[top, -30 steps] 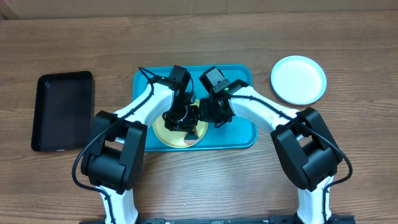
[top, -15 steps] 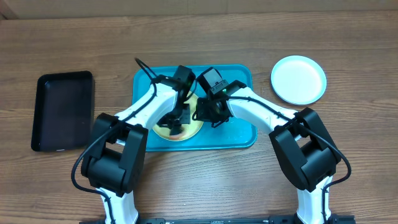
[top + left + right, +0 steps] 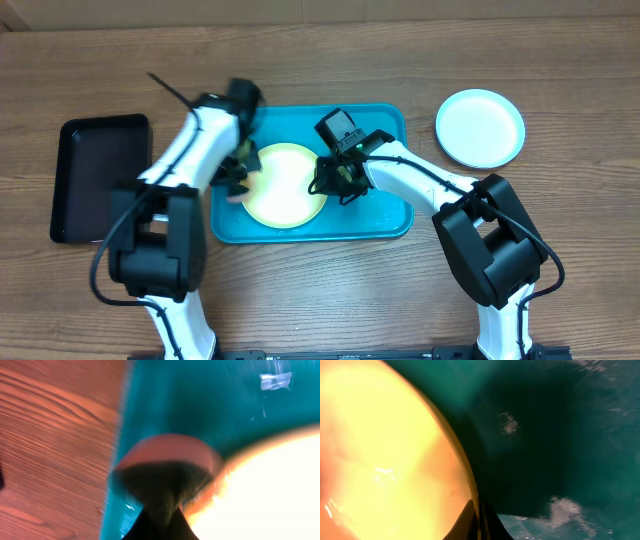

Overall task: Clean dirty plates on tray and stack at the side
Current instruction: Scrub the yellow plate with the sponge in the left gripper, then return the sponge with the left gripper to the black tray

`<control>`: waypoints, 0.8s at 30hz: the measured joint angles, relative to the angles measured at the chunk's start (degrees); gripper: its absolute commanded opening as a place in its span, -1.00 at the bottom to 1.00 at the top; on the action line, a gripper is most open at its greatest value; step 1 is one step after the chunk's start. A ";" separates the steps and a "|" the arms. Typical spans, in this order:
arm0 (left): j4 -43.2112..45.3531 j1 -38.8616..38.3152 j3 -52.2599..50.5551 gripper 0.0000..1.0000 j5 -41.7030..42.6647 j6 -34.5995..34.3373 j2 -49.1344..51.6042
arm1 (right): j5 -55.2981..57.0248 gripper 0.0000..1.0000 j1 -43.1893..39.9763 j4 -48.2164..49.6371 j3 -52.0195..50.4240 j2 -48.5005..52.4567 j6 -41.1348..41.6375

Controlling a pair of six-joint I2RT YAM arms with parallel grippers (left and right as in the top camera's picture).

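Observation:
The yellow-green plate [image 3: 285, 185] lies on the turquoise tray [image 3: 380, 125]. My right gripper [image 3: 333, 185] is shut on the plate's right rim; in the right wrist view the rim runs between the fingers [image 3: 480, 522], with the plate [image 3: 385, 460] to the left and the tray [image 3: 580, 435] to the right. My left gripper [image 3: 234, 183] is at the tray's left edge, shut on a pink sponge [image 3: 233, 196]. The left wrist view shows the sponge [image 3: 167, 457] above the fingers [image 3: 160, 525], beside the plate [image 3: 265, 490]. The white plate [image 3: 480, 128] sits on the table at the right. The light blue plate is out of view.
A black rectangular tray [image 3: 100, 180] lies on the wooden table to the left of the turquoise tray. The left wrist view is blurred, with wood [image 3: 50, 435] to the left of the tray [image 3: 200, 405].
My left arm has swung left from over the plate's middle to the tray's left edge, uncovering the plate. My right gripper has stayed on the plate's rim.

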 measured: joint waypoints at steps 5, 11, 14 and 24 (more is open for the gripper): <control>0.55 7.93 3.85 -0.91 7.30 1.05 -0.28 | 0.90 -0.93 -0.09 -0.11 0.02 0.00 -0.04; -0.46 15.37 4.20 -0.92 16.26 2.01 -3.50 | 1.01 -0.92 -0.09 -0.02 0.02 0.00 -0.02; -1.22 20.79 4.28 -0.92 17.53 2.12 -4.09 | 1.03 -0.92 -0.09 0.04 0.02 0.00 -0.02; -2.80 40.19 4.28 -0.92 17.97 1.29 -4.09 | 1.16 -0.92 -0.09 0.33 0.02 0.00 -0.02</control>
